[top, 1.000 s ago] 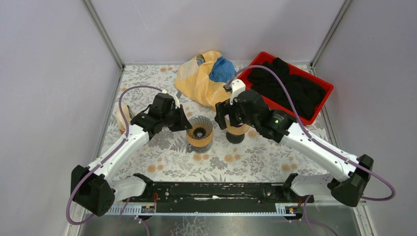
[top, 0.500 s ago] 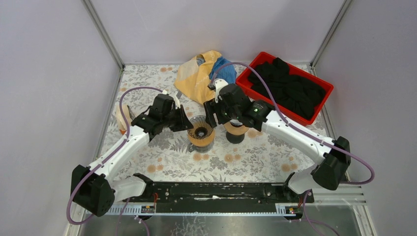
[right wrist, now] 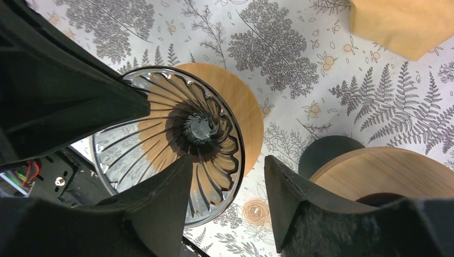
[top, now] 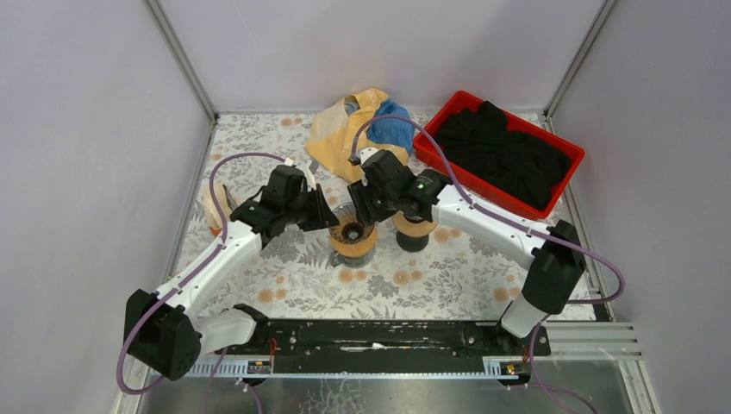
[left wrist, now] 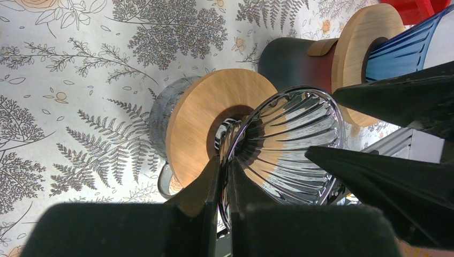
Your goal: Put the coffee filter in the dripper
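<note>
From above, the dripper (top: 351,233), clear glass with a wooden collar, stands in the middle of the flowered table (top: 293,276), and both arms reach in over it. The left gripper (top: 326,217) is at its left rim and the right gripper (top: 360,210) at its far rim. The coffee filter (top: 209,205) seems to be the pale tan thing well off by the left wall, apart from both arms, though it is small and partly behind a cable. A second dripper (top: 414,231) stands just right of the first. Behind them lie a yellow bag (top: 340,138) and a red bin (top: 565,177) of black cloth (top: 500,151). From the left wrist, the left gripper (left wrist: 225,160) is pinched narrow on the dripper (left wrist: 289,142), its glass rim squeezed between the two fingers and the wooden collar just beyond. The right gripper's black fingers (left wrist: 385,96) crowd in from the right, and the second dripper (left wrist: 364,48) sits behind. From the right wrist, the right gripper (right wrist: 227,163) is spread wide and holds nothing. Its two fingers straddle the near rim of the dripper (right wrist: 160,139), one over the ribbed bowl and one outside it. The left gripper's dark bulk fills the upper left, and the second dripper (right wrist: 385,176) shows at lower right.
</note>
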Controlling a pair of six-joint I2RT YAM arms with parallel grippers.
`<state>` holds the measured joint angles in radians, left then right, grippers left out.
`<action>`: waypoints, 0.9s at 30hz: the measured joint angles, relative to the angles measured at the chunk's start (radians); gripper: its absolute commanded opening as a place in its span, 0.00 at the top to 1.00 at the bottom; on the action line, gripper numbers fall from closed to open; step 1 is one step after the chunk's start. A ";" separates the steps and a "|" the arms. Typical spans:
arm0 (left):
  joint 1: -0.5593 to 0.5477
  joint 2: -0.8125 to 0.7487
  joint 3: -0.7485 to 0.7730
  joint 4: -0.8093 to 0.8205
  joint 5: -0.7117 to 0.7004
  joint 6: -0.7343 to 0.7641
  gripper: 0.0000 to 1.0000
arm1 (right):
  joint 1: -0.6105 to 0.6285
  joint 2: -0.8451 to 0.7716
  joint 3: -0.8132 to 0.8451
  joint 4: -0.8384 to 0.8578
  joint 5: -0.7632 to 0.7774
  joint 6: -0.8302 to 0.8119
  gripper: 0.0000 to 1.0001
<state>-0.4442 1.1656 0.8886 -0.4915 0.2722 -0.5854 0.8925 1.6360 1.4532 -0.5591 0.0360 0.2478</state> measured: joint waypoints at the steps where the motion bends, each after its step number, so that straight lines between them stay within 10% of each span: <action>1: 0.000 0.000 0.000 0.000 0.000 0.000 0.99 | 0.001 0.008 0.003 -0.005 0.002 0.001 0.44; 27: 0.000 0.010 0.026 -0.050 -0.010 0.021 0.98 | 0.016 0.096 0.047 -0.053 0.010 0.034 0.78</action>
<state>-0.4442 1.1755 0.9142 -0.5419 0.2619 -0.5644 0.9089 1.7317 1.5005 -0.6117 0.0463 0.2817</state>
